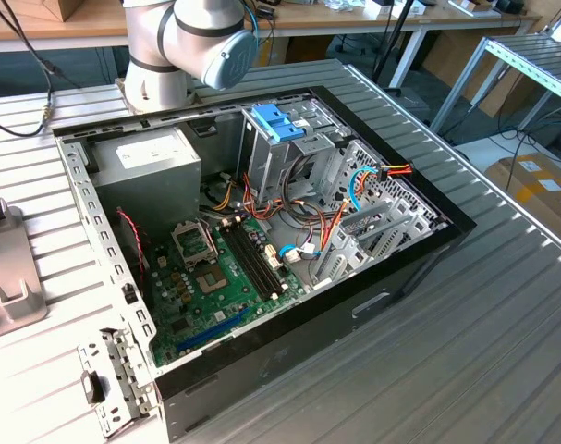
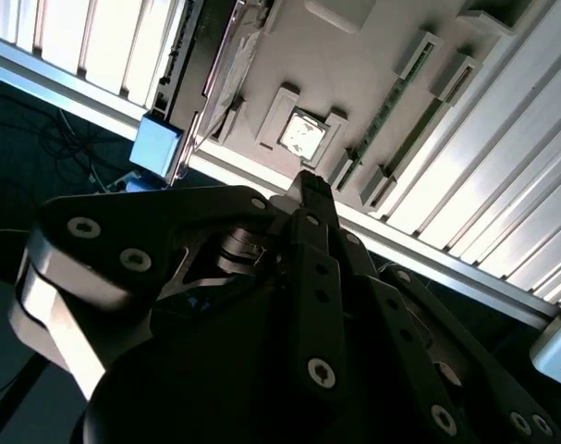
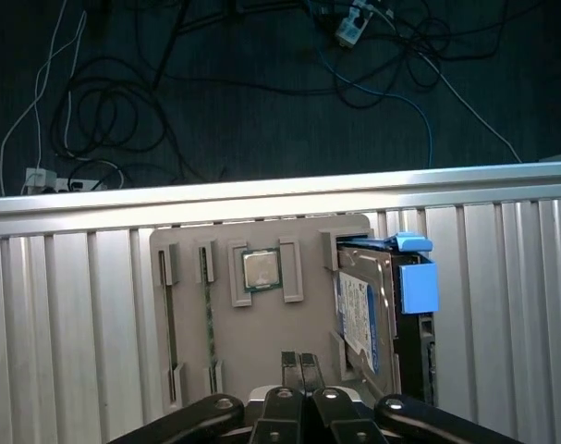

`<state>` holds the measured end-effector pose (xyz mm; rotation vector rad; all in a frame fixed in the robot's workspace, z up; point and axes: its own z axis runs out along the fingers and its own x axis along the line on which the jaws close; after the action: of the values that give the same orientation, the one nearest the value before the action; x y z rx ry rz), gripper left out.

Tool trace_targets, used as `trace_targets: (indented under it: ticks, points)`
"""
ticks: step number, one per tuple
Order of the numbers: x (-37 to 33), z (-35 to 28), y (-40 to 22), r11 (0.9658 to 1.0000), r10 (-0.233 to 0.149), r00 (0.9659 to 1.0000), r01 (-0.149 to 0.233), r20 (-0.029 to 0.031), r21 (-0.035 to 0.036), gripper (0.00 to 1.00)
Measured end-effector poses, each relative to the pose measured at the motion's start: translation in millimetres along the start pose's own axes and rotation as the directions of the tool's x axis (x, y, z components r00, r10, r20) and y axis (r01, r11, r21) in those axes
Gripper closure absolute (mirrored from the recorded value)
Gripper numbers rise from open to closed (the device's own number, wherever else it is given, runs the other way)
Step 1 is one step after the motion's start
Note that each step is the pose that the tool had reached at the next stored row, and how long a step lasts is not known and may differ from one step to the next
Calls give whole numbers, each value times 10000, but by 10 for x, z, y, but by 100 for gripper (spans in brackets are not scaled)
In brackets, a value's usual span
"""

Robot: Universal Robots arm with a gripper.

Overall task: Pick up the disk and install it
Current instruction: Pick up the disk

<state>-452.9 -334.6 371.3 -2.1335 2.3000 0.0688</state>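
Observation:
The disk stands on its edge in a slot at one side of a grey holder plate, its white-and-blue label facing the plate's middle and a blue mounting piece on its outer side. In the first wrist view my gripper hovers above the plate, fingertips pressed together with nothing between them, a short way off the disk. In the second wrist view the gripper also looks shut, with the blue piece of the disk beyond it.
The holder plate also carries a processor chip and two memory sticks. In the exterior view an open computer case lies on the ribbed table, with a drive cage with light-blue handles, a grey power supply and a green motherboard.

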Motion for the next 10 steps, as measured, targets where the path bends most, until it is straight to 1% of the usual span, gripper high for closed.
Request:
trace_targets:
  ticks: [2, 3, 4, 5, 6, 8, 9, 10]
  points:
    - [0, 0, 0, 10000, 0, 10000, 0, -5, 1, 89]
    - [0, 0, 0, 10000, 0, 10000, 0, -7, 0, 83]
    - [0, 0, 0, 10000, 0, 10000, 0, -8, 1, 83]
    - [0, 0, 0, 10000, 0, 10000, 0, -13, 1, 71]
    - [0, 0, 0, 10000, 0, 10000, 0, -14, 2, 64]
    - [0, 0, 0, 10000, 0, 10000, 0, -18, 1, 64]
    - [0, 0, 0, 10000, 0, 10000, 0, -21, 2, 58]
    - [0, 0, 0, 10000, 1, 10000, -1, -25, 2, 58]
